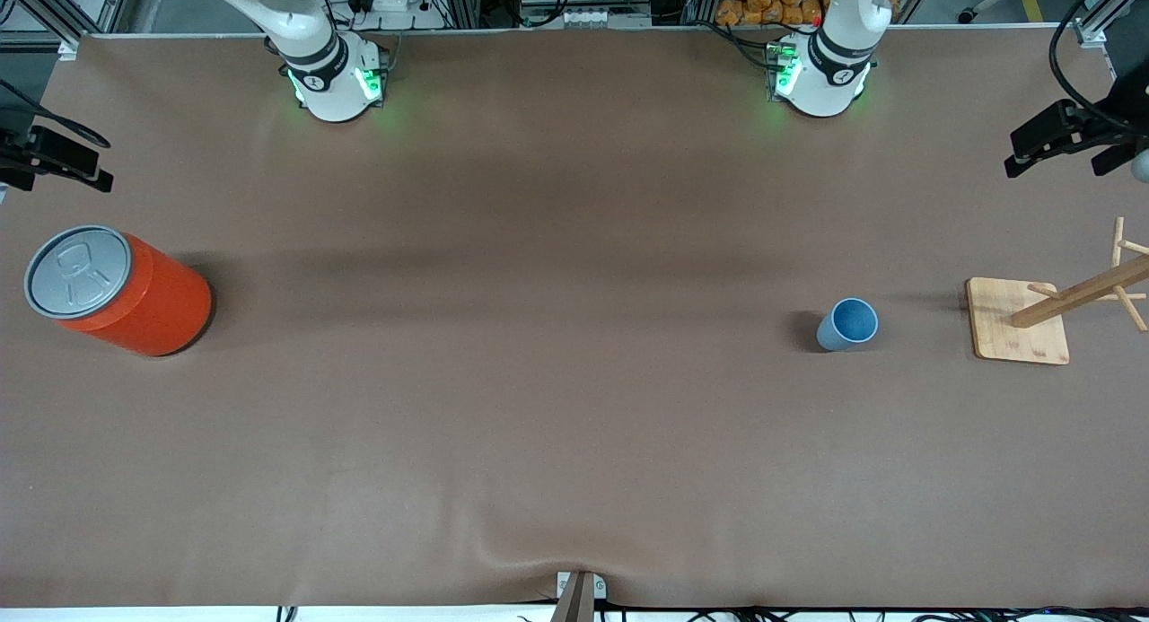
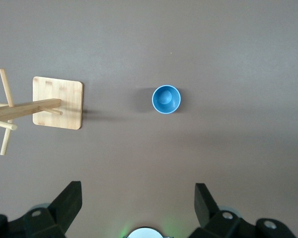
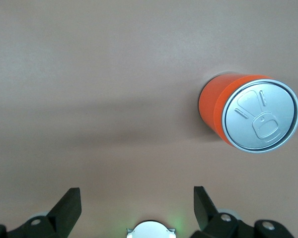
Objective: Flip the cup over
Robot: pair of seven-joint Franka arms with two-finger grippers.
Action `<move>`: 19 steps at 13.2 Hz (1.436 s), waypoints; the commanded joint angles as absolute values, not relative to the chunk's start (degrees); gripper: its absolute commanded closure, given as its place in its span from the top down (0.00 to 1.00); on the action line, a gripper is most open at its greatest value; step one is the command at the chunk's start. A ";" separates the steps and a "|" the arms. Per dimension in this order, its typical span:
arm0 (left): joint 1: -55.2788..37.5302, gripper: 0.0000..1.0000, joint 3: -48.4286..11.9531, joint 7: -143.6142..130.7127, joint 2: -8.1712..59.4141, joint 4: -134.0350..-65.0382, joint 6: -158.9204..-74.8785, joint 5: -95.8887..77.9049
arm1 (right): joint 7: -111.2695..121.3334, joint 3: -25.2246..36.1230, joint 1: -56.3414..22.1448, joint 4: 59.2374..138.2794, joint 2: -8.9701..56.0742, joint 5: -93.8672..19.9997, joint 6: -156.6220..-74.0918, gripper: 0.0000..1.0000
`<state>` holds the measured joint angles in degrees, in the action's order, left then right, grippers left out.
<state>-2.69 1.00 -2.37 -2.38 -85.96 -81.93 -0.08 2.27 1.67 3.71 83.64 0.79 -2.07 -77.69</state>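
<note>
- Left gripper (image 2: pixel 138 203): fingers spread, empty, high over bare table.
- Right gripper (image 3: pixel 137 202): likewise spread, empty, waiting.
- Cup (image 1: pixel 847 324): upright, mouth up, beside wooden rack (image 1: pixel 1019 320), toward left arm's end.
- Orange can (image 1: pixel 121 290): toward right arm's end.

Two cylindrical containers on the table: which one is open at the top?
The small light blue tapered cup, standing mouth-up beside the wooden peg rack. The large orange can has a grey lid.
</note>
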 commanded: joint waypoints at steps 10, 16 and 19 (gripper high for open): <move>-2.29 1.00 0.88 -2.28 -1.67 -86.48 -83.23 -0.09 | 2.55 1.14 4.66 83.23 0.79 -2.90 -77.26 1.00; -2.29 1.00 0.88 -2.11 -1.32 -86.40 -83.23 0.00 | 2.55 1.14 4.66 83.14 0.79 -2.81 -77.61 1.00; -2.29 1.00 0.88 -1.94 -1.32 -86.13 -83.23 0.09 | 2.55 1.23 4.83 82.88 0.79 -2.81 -77.70 1.00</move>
